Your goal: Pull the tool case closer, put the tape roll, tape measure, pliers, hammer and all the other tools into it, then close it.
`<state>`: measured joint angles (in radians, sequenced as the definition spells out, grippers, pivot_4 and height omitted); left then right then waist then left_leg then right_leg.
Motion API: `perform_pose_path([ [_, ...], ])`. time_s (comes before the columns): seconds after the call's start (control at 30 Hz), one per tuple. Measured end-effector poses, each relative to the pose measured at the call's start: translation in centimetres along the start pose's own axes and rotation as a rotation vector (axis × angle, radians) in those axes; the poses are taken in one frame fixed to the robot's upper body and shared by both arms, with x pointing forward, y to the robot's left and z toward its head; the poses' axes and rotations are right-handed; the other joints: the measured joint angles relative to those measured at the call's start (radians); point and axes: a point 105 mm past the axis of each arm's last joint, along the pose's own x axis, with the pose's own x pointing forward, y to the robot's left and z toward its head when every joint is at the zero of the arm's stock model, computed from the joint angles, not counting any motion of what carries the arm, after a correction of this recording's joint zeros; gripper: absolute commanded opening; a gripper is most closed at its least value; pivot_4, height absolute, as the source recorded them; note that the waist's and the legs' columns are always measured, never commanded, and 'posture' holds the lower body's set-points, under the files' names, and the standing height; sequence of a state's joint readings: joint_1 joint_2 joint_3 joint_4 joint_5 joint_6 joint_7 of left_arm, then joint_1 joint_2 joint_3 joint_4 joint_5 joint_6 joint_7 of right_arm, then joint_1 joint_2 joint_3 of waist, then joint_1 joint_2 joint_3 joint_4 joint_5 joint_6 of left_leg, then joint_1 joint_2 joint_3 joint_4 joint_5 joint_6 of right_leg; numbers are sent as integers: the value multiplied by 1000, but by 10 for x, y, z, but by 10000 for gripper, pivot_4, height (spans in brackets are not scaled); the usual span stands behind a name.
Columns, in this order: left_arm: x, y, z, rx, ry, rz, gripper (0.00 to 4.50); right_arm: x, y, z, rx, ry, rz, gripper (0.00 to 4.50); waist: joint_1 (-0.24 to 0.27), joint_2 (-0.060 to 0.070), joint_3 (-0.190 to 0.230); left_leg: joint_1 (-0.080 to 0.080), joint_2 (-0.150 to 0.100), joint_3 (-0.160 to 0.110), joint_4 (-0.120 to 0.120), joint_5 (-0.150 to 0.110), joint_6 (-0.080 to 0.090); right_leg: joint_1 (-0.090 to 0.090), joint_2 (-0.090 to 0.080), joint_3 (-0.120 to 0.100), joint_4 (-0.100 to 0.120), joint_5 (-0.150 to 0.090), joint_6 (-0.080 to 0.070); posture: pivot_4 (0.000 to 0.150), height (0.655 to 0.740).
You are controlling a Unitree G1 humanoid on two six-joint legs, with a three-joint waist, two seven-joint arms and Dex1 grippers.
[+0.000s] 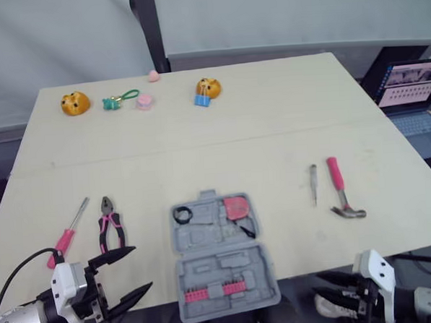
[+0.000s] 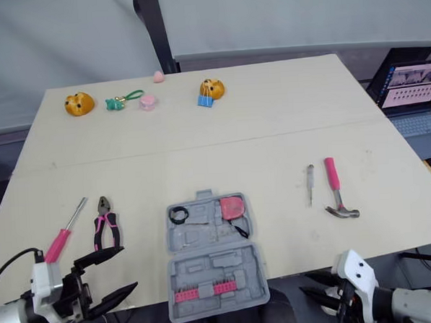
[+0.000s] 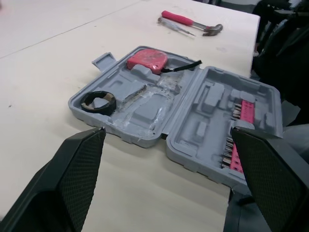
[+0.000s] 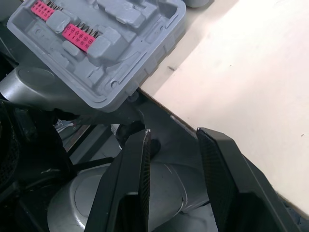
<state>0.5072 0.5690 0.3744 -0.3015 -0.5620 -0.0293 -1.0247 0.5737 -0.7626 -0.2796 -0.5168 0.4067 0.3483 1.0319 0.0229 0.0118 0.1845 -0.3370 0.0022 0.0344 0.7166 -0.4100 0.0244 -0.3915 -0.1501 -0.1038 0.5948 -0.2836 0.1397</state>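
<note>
The grey tool case (image 1: 220, 255) lies open at the table's front edge, its near half reaching the edge. In it lie a black tape roll (image 1: 183, 214), a pink tape measure (image 1: 237, 207) and a row of pink bits (image 1: 213, 290). Pink-handled pliers (image 1: 109, 223) and a pink screwdriver (image 1: 69, 231) rest on the table left of the case. To its right are a pink-handled hammer (image 1: 340, 190) and a small screwdriver (image 1: 313, 184). My left gripper (image 1: 124, 275) is wide open just left of the case's near half, holding nothing. My right gripper (image 1: 331, 289) is partly open just in front of the table's front edge, right of the case.
Along the far edge sit an orange toy (image 1: 75, 103), a green key ring (image 1: 118, 100), a small pink piece (image 1: 144, 101) and an orange toy with a blue clip (image 1: 207, 89). A laptop (image 1: 414, 93) stands off the table's right side.
</note>
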Motion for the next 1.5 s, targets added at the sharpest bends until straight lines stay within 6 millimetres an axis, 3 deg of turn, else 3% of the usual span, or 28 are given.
perform_pose_path([
  [0.07,5,6,8,-24,-13,50,45000,1,-3,15,-42,-16,22,24613,0,0,0,0,1,0,0,0,0,0,0,0,0,0,0,1500,7155],
  [0.2,4,14,23,-75,18,215,45000,-2,-5,59,-144,-83,90,44468,0,1,0,0,2,0,-1,0,-1,0,1,0,-1,0,0,1500,7155],
  [0.4,-10,14,24,-208,97,524,45000,2,0,101,-240,-169,180,44843,5,-1,1,-1,0,0,-1,-2,0,0,1,-1,-4,0,0,1500,7155],
  [0.67,-28,28,20,-258,203,840,45000,15,2,121,-276,-191,234,44843,4,-1,1,-1,-1,0,0,-2,1,1,1,-1,-3,0,0,1500,7155],
  [0.9,-23,50,20,-315,194,1004,45000,14,-1,145,-340,-197,242,44843,4,-1,1,-1,-1,0,1,-2,1,0,1,-1,-2,0,0,1500,7155],
  [1.03,-12,64,20,-352,195,1052,45000,12,-2,148,-344,-185,242,44843,3,-2,0,-2,-2,1,1,-2,1,0,1,-1,2,0,0,1500,7155],
  [1.5,11,92,-24,-478,365,1080,45000,-1,-9,137,-308,-156,161,44843,5,-4,0,-1,-4,1,1,-1,-1,0,2,-2,4,1,1,1500,7155],
])
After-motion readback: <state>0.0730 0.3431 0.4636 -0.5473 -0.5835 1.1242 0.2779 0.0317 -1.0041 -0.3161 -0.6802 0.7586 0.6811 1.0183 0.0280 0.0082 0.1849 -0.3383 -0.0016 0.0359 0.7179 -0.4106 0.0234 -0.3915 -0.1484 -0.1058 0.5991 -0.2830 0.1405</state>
